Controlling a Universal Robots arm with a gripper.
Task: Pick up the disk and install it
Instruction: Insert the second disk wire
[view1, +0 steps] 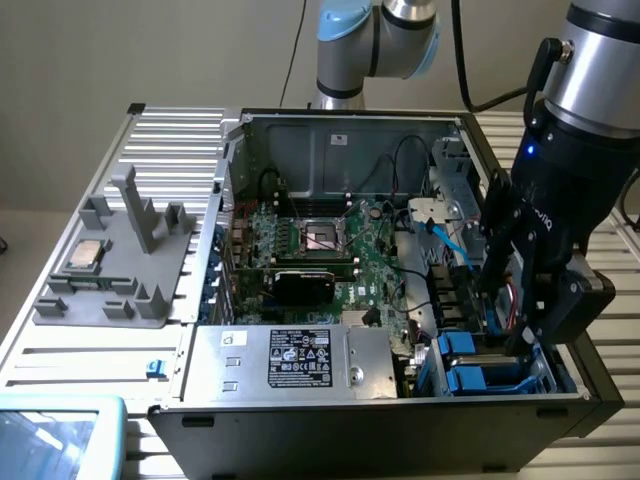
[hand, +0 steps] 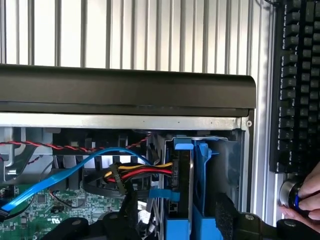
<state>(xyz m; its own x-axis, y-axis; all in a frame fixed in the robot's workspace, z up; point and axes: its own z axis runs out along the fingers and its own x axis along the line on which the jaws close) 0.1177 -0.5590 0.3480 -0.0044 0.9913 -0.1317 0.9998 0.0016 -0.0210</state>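
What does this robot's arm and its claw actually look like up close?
The arm is built from silver-grey metal tubes with pale blue caps at the joints. A black cable runs along it, and a small blue light glows on the wrist. The gripper is a black, blocky unit with white lettering on its side and chunky black fingers.

A: Where does the exterior view sit?
B: High, in front of the open computer case (view1: 400, 250), looking down into it from some way off.
A: And the wrist view?
B: Close, facing straight down on the blue drive bay (hand: 192, 190); both share that corner (view1: 480, 365).
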